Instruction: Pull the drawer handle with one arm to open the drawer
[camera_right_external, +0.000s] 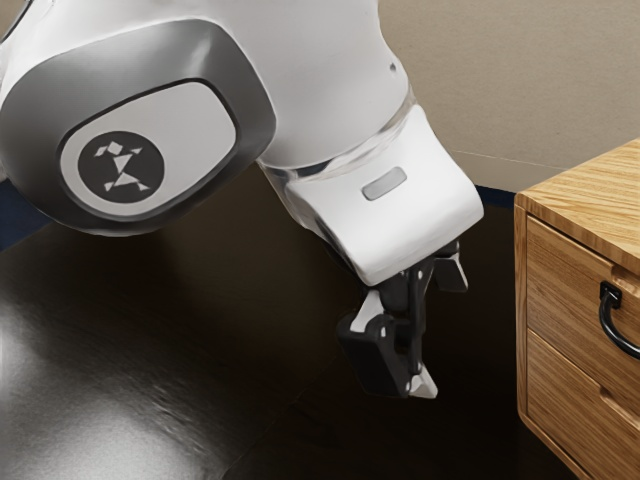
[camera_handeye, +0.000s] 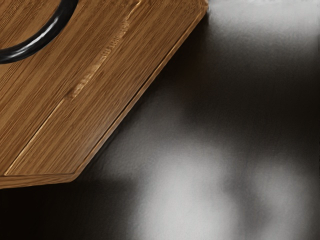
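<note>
— Where does the drawer handle (camera_right_external: 612, 320) lie from the tool (camera_right_external: 432, 330)?

— Toward the exterior view's right, at roughly the tool's own height. It is a black loop on the upper drawer (camera_right_external: 565, 290) of the wooden cabinet (camera_right_external: 585, 195). You have a stretch of dark worktop (camera_right_external: 150, 380) showing between the two, so nothing is touching yet.

— Which way does the handle run?

— Sideways along the drawer front, bowed out from the wood. In the wrist view the handle (camera_handeye: 40, 35) curves across the corner of the wood grain, off to one side of where your hand points, not dead ahead.

— And the tool itself?

— Its fingers stand apart with nothing between them, tips angled down toward the worktop.

— So what does the next move turn on?

— My reading: you need to carry the tool across toward the cabinet and turn it so the fingers straddle that level bar from above and below. The drawer front looks flush with the cabinet, so the pull has not begun.
</note>
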